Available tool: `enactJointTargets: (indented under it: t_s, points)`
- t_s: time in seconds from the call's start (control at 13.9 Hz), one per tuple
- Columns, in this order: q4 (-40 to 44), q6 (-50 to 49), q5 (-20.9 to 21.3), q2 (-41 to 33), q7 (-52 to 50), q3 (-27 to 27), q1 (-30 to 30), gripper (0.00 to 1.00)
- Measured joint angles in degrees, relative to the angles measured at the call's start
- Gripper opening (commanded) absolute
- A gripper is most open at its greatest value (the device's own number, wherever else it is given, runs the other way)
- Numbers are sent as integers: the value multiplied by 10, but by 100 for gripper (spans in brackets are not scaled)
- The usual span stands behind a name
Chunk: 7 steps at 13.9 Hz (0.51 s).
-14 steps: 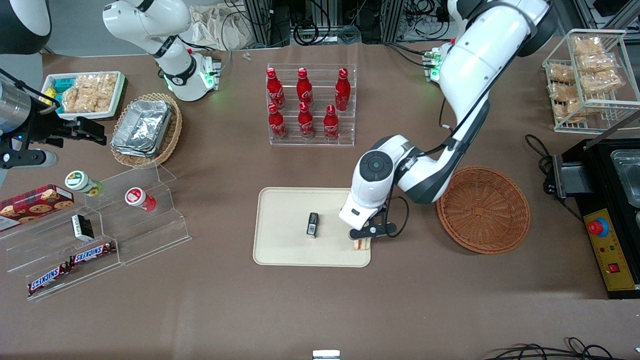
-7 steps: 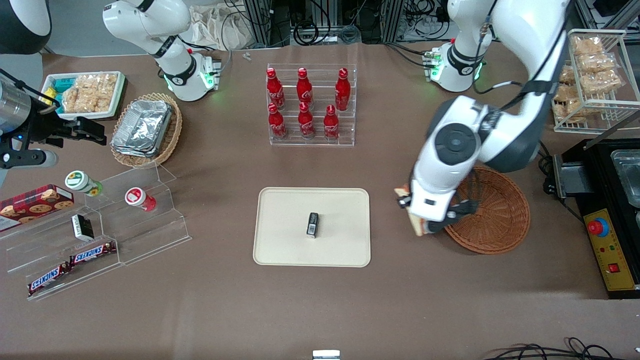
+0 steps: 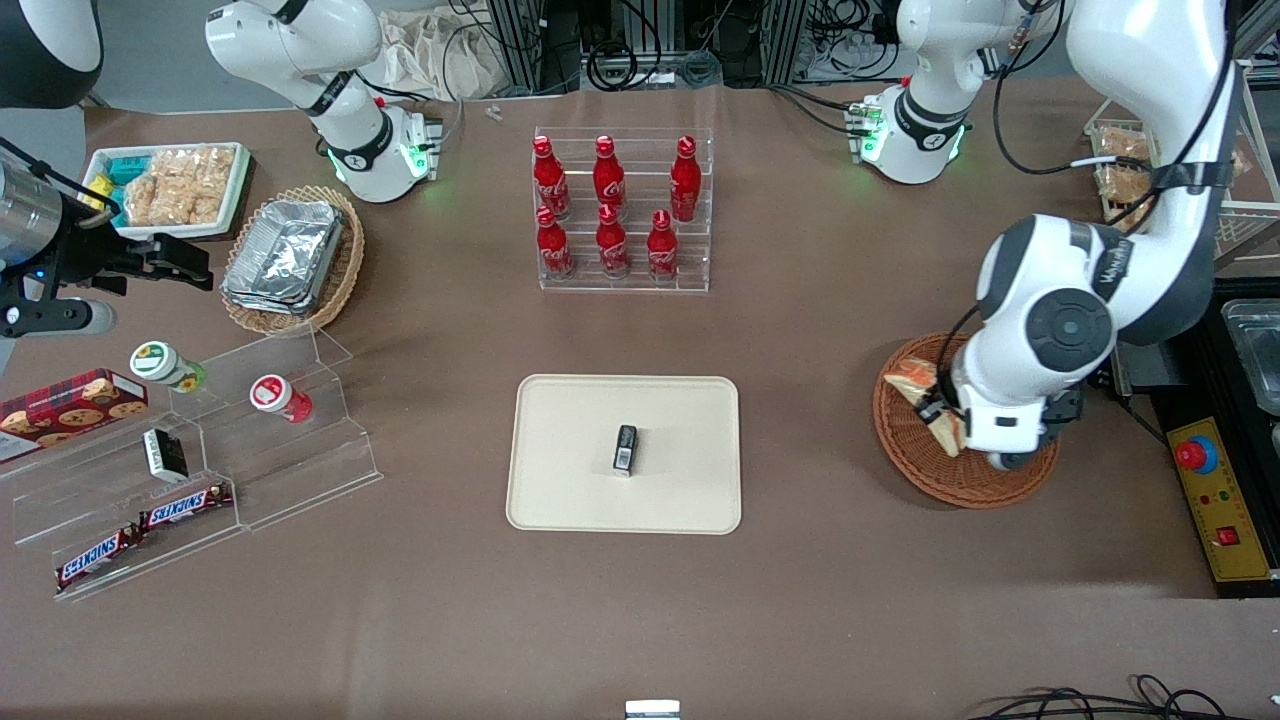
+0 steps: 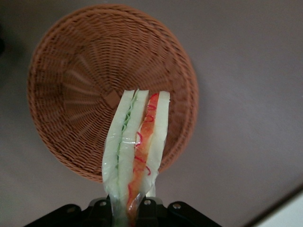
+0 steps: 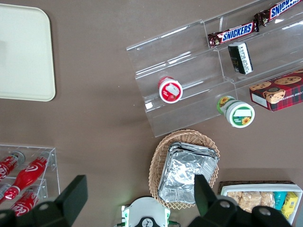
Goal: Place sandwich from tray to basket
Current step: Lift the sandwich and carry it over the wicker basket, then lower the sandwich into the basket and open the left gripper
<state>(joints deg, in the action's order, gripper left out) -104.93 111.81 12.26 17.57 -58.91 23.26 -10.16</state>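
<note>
My gripper (image 3: 940, 405) hangs over the brown wicker basket (image 3: 925, 470) in the front view, its fingers shut on the wrapped sandwich (image 3: 948, 435). Seen from the wrist, the gripper (image 4: 127, 213) pinches one end of the sandwich (image 4: 137, 142), whose white bread, green and orange-red filling show. The sandwich's free end overlaps the inside of the round basket (image 4: 71, 94), which holds nothing else that shows. The cream tray (image 3: 580, 500) carries only a small black-and-white item (image 3: 625, 450).
Beside the basket, toward the working arm's end, is a black machine with a yellow panel (image 3: 1225, 520). A white wire rack (image 3: 1250, 215) with wrapped food stands farther from the front camera. A clear rack of red bottles (image 3: 625, 285) stands farther from that camera than the tray.
My gripper has carried the sandwich from the tray, past the tray's edge, to over the basket. The arm has swung toward its own end of the table.
</note>
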Motion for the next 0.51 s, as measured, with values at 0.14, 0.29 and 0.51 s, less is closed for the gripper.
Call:
enactJointTargets:
  t_s: [0.14,0.29,0.51]
  points:
    - [-19,11,0,-5,0,0,-30,0]
    - [-44,40,0,-6,0,-1,-58,0]
    - [-94,103,0,-6,0,-2,-81,0]
